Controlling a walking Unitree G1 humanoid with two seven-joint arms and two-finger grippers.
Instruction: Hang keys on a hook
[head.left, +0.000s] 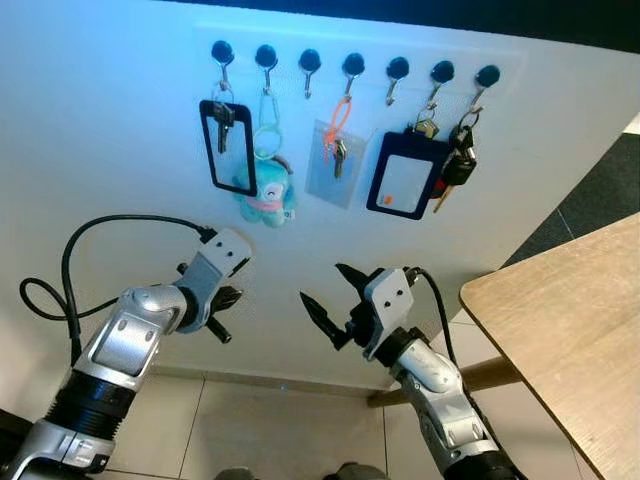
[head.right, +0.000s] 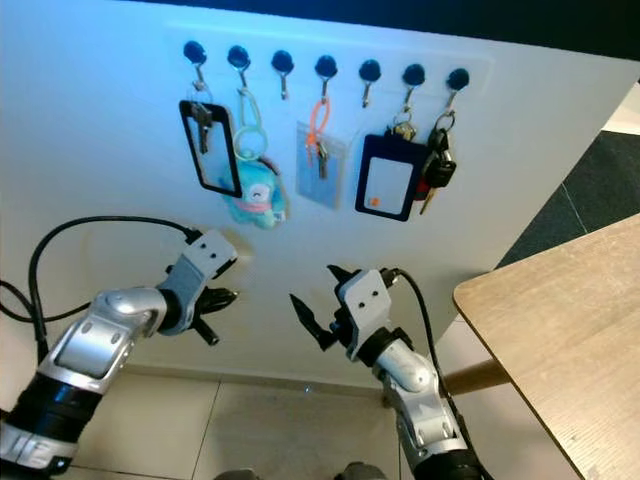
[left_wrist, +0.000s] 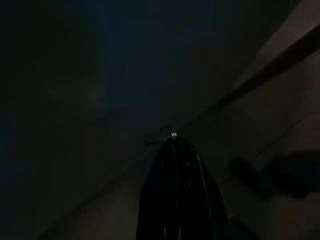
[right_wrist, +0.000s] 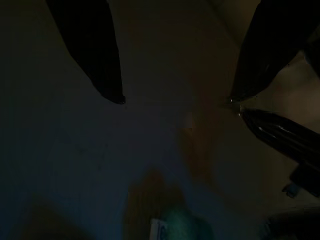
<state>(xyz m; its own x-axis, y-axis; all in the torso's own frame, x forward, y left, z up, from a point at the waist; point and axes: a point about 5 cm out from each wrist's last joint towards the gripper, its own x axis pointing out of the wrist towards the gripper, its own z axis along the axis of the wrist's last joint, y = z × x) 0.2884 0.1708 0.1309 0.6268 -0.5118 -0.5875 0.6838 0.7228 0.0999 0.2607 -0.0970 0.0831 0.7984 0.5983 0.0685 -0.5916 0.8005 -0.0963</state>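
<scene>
Bright, sharp head views with a bluish cast on the white wall (head.left: 120, 130); wrist views murky, near-black.

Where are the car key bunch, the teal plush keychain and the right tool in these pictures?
car key bunch (head.left: 459, 166), left eye view, on the black fob body.
teal plush keychain (head.left: 268, 195), left eye view, on the plush body.
right tool (head.left: 331, 290), left eye view, midway between its spread fingertips.

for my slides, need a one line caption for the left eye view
Both grippers, left shut and right open, below a wall row of hooks hung with keys.
</scene>
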